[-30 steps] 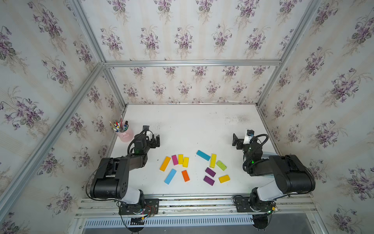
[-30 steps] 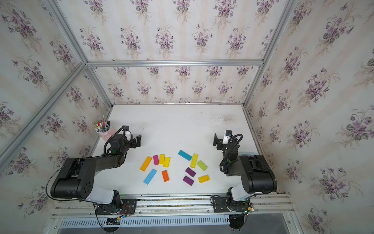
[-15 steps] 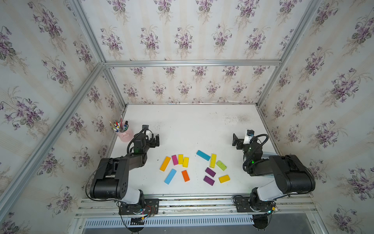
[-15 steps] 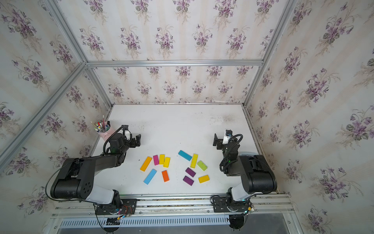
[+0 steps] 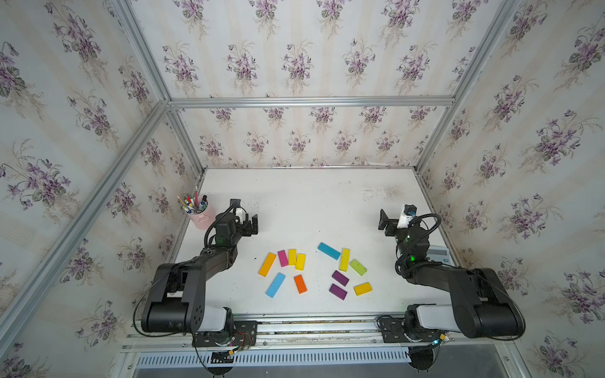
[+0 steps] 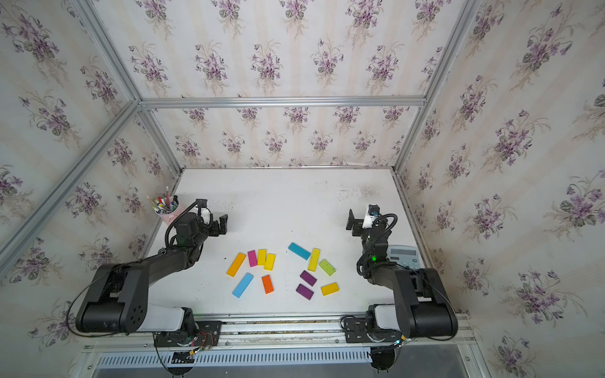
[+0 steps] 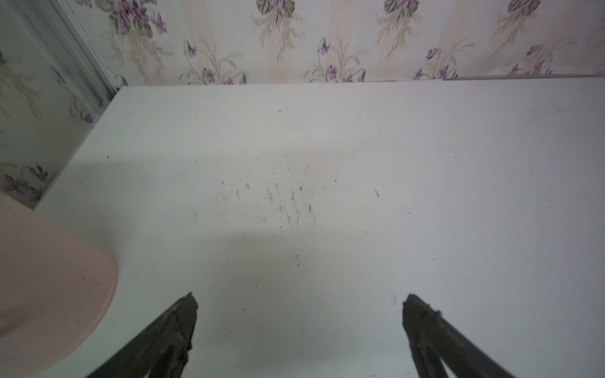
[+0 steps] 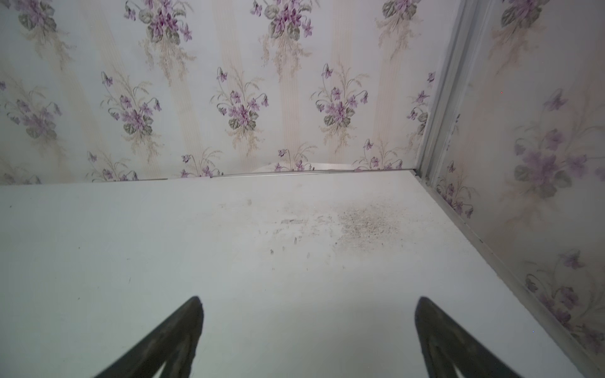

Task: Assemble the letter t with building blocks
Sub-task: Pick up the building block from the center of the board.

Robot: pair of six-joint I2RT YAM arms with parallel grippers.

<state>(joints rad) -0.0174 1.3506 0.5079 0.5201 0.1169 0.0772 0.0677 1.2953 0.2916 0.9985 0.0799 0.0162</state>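
Top views matched those of a second earlier except in the arms: both had risen a little, but no block had shifted. By my judgement the work had not yet begun, and no letter t stood anywhere on the table (image 5: 311, 203). The building blocks (image 5: 300, 261) lay flat and loose in the lower centre of the frame, in two scatters. One lay around a pink block (image 5: 283, 258) left of centre, the other around a long yellow block (image 5: 344, 259) right of centre; some touched, most lay apart. The left arm (image 5: 212, 260) and right arm (image 5: 438, 278) sat at either side of the frame, their heads well apart from the blocks. The left jaws stood wide over bare table and held nothing; the right jaws likewise.

Both wrist views gave only dark jaw tips at the bottom edge, scuffed table and wallpaper; no block fell within either. A pink cup (image 7: 49, 294) was cut off at the lower left of the left wrist view. A grey calculator (image 6: 404, 255) at the right of the frame was partly covered by the right arm, its keys too small to read
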